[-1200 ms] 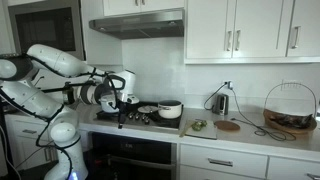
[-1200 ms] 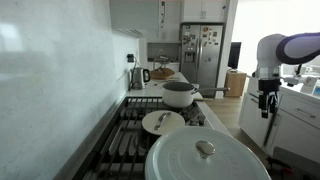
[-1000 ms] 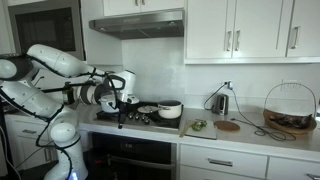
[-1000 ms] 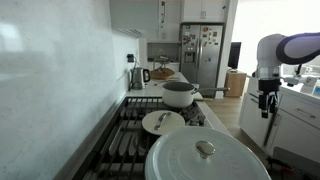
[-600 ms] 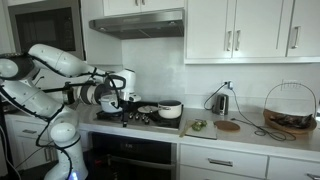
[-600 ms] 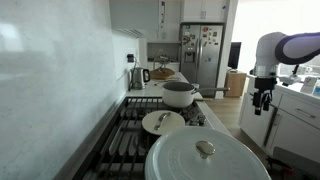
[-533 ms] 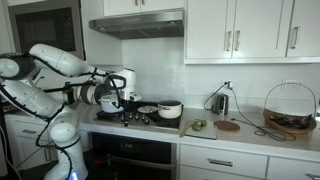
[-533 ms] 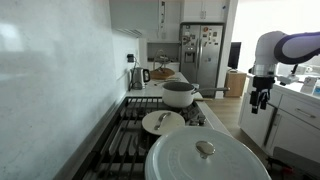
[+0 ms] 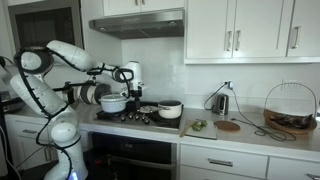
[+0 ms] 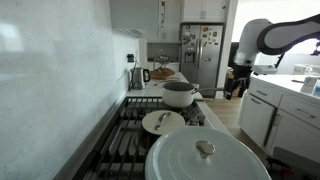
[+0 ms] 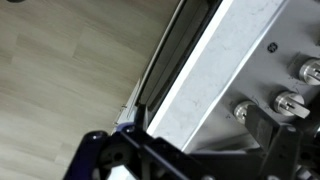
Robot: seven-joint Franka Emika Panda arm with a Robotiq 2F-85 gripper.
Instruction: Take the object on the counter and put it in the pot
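The object (image 9: 198, 126), a small green lump, lies on the counter just past the stove, beside a round wooden board (image 9: 228, 126). The pot (image 9: 170, 110) is white with a dark rim and stands on the stove's far burner; it also shows mid-stove as the pot (image 10: 180, 94). My gripper (image 9: 134, 95) hangs over the stove's front edge, well short of the pot and the object. Seen from the other side, the gripper (image 10: 236, 86) is out in front of the range. In the wrist view the gripper (image 11: 195, 152) is open, its dark fingers (image 11: 100, 152) wide apart, nothing between them.
A white lidded casserole (image 9: 148, 108) sits on the stove next to the pot. A small pale lid (image 10: 163, 122) and a large white lid (image 10: 205, 155) are on nearer burners. Stove knobs (image 11: 285, 102) line the front. A kettle (image 9: 220, 102) and wire basket (image 9: 290, 108) stand further along the counter.
The arm has swung up and toward the stove, carrying the gripper higher and closer to the pot. The jaws stayed open. Pot and object have not moved.
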